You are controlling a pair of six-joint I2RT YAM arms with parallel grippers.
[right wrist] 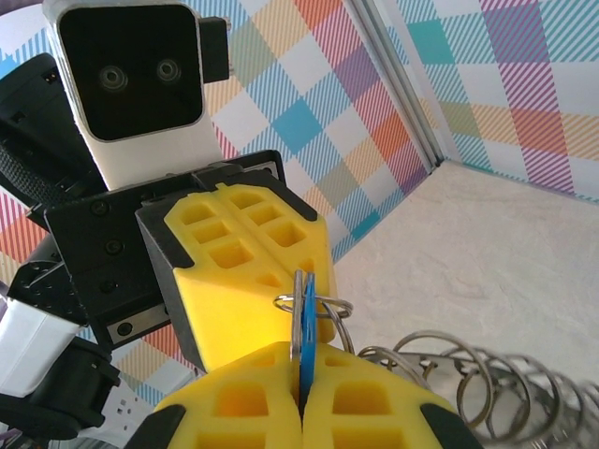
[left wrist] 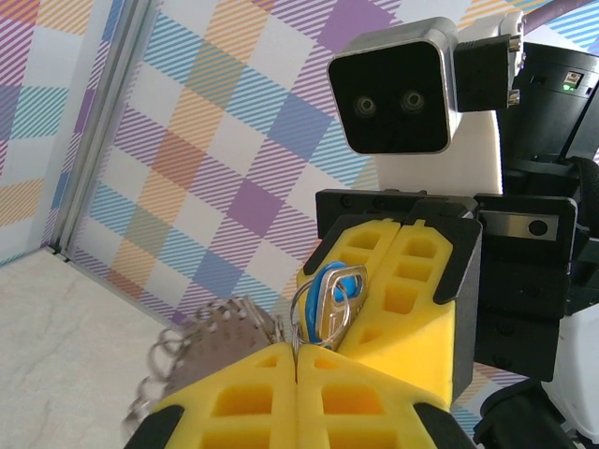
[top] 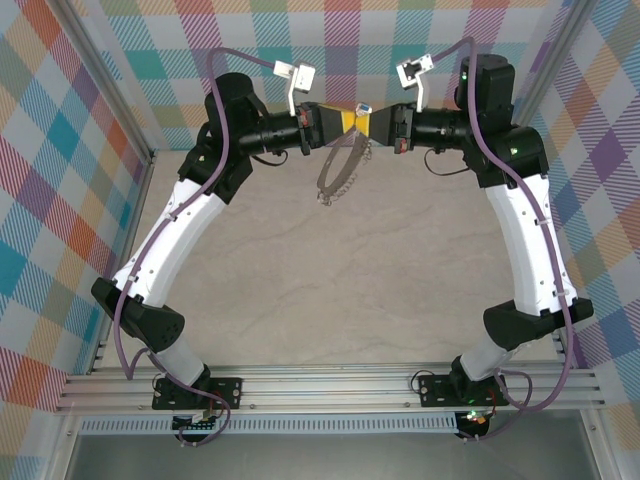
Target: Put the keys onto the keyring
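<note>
Left end effector (left wrist: 298, 374) is clamping shut on the keyring (left wrist: 223, 334) wire, loops dangling above the counter (top: 400, 260). Right end effector (right wrist: 301, 379), meeting it tip to tip, is pinching the blue key (right wrist: 306, 323), which is apparently pointing lengthwise toward that wire, just beside it.

We see the left gripper (top: 350, 121) and right gripper (top: 369, 122) tip to tip, the key (left wrist: 329, 301) filling the seam between them, the keyring (left wrist: 225, 327) hanging beneath and blocking passage there, back wall (top: 340, 40) seemingly close behind, open table (top: 340, 300) between both arms nearer us.
</note>
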